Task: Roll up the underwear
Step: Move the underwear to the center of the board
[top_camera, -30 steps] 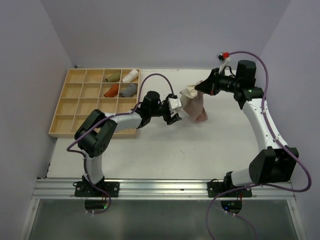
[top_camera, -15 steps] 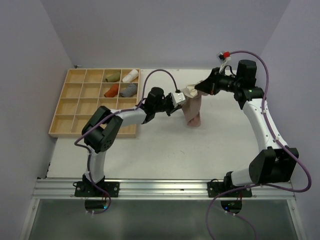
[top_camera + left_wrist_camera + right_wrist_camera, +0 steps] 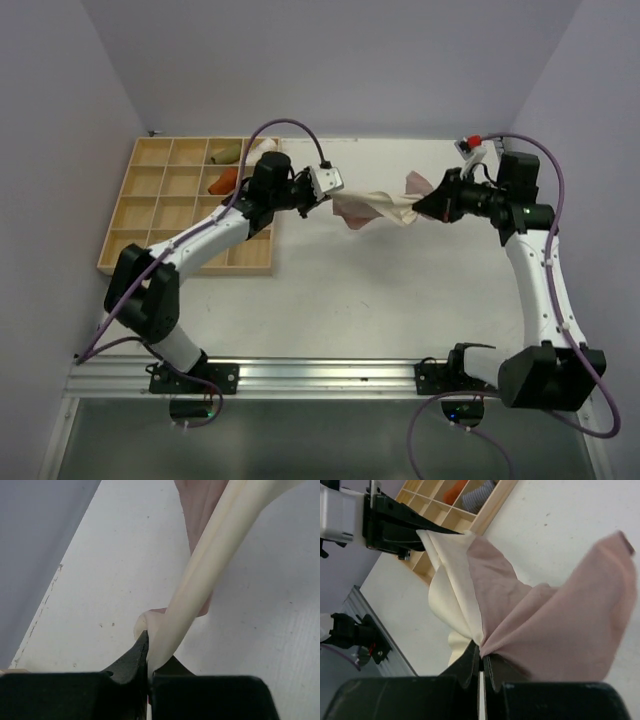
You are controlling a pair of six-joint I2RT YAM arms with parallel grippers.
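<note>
My left hand and right hand are each clamped on one end of the pale underwear, which I hold stretched above the far middle of the bench. I judge the step goes best if I lay it flat, evenly taut and untwisted, before rolling. No brand, label or writing is readable.

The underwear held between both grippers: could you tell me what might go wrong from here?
1. The left gripper pinches only a thin edge of the underwear; if the grippers pull farther apart, it may slip out.
2. The garment hangs twisted between that one and the right gripper, so it could land bunched rather than flat.
</note>
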